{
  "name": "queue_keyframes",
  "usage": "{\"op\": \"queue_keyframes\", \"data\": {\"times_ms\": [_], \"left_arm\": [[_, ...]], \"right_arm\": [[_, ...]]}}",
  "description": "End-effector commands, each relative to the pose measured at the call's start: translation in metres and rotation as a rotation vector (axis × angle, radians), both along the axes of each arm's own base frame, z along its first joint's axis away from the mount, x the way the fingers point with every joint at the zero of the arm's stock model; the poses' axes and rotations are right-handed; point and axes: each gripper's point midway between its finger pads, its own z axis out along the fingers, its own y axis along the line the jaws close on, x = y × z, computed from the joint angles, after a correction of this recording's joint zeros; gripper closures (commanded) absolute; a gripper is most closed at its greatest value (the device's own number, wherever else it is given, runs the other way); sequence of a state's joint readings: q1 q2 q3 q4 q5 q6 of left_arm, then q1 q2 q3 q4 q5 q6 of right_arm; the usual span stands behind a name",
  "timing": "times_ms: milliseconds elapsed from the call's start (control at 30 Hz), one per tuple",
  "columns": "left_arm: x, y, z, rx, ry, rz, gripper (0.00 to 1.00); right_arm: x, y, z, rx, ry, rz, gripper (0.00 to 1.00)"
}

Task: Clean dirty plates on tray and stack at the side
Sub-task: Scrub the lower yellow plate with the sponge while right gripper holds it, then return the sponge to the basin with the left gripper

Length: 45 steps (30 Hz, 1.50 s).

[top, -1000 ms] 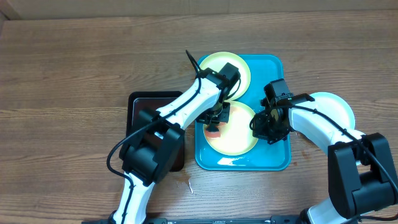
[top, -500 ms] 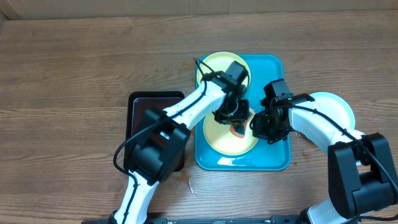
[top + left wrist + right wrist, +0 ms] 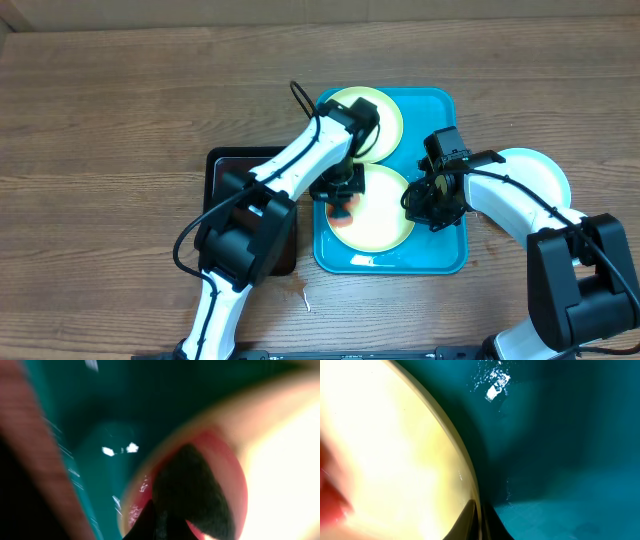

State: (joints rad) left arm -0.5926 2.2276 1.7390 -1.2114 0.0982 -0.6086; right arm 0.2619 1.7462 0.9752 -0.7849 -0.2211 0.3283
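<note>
Hidden: my left gripper covers part of a red object, kind unclear. My left arm hides half the dark tray.
Blurred: whole left wrist view.
Cut off: near plate, right wrist view.

A brown wooden table carried a bright turquoise tray at its middle, a smaller dark tray a small gap from that one's left side, and a pale blue-white plate just right.
</note>
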Motion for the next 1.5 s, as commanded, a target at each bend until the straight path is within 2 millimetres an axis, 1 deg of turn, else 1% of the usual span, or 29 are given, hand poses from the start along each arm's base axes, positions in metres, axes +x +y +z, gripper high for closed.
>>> {"op": "queue_keyframes", "data": {"times_ms": [0,100,167,233,333,400,467,600,700,767,833,900,967,1100,1200,1267,1367,1400,1467], "left_arm": [[0.029,0.014,-0.003,0.095,-0.117,0.007,0.96],[0.035,0.005,-0.004,0.062,-0.144,0.014,0.96],[0.036,-0.012,-0.004,-0.022,-0.140,0.020,0.96],[0.034,-0.038,-0.003,-0.147,-0.115,0.018,0.96],[0.025,-0.073,0.001,-0.303,-0.077,-0.001,0.96],[0.019,-0.089,0.002,-0.357,-0.066,-0.024,0.96],[0.012,-0.098,-0.001,-0.371,-0.064,-0.036,0.96],[-0.007,-0.109,-0.011,-0.393,-0.017,-0.037,0.96],[-0.022,-0.112,-0.016,-0.418,0.049,-0.038,0.96],[-0.031,-0.108,-0.017,-0.404,0.089,-0.030,0.96],[-0.038,-0.098,-0.018,-0.369,0.123,-0.015,0.96],[-0.042,-0.086,-0.019,-0.327,0.152,0.003,0.96],[-0.042,-0.070,-0.021,-0.268,0.162,0.023,0.96],[-0.031,-0.035,-0.023,-0.142,0.133,0.057,0.96],[-0.015,-0.007,-0.020,-0.044,0.070,0.081,0.96],[-0.006,0.008,-0.015,0.009,0.022,0.090,0.96],[0.011,0.033,0.002,0.110,-0.085,0.116,0.96],[0.014,0.036,0.009,0.119,-0.111,0.115,0.96],[0.019,0.035,0.027,0.095,-0.158,0.117,0.96]], "right_arm": [[-0.004,-0.010,-0.010,-0.059,0.018,0.012,0.96],[-0.004,-0.010,-0.010,-0.059,0.018,0.012,0.96],[-0.004,-0.010,-0.010,-0.059,0.018,0.012,0.96],[-0.004,-0.010,-0.010,-0.059,0.018,0.012,0.96],[-0.004,-0.010,-0.010,-0.059,0.019,0.012,0.96],[-0.005,-0.010,-0.010,-0.059,0.021,0.012,0.96],[-0.005,-0.010,-0.010,-0.060,0.022,0.012,0.96],[-0.005,-0.010,-0.010,-0.060,0.022,0.012,0.96],[-0.005,-0.010,-0.010,-0.060,0.022,0.012,0.96],[-0.005,-0.010,-0.010,-0.060,0.022,0.012,0.96],[-0.005,-0.010,-0.010,-0.060,0.022,0.012,0.96],[-0.005,-0.010,-0.010,-0.060,0.022,0.012,0.96],[-0.005,-0.010,-0.010,-0.060,0.022,0.012,0.96],[-0.005,-0.010,-0.010,-0.060,0.023,0.012,0.96],[-0.006,-0.010,-0.010,-0.061,0.025,0.012,0.96],[-0.006,-0.010,-0.010,-0.060,0.025,0.012,0.96],[-0.006,-0.010,-0.010,-0.060,0.026,0.012,0.96],[-0.006,-0.010,-0.010,-0.060,0.026,0.012,0.96],[-0.006,-0.010,-0.010,-0.060,0.025,0.012,0.96]]}}
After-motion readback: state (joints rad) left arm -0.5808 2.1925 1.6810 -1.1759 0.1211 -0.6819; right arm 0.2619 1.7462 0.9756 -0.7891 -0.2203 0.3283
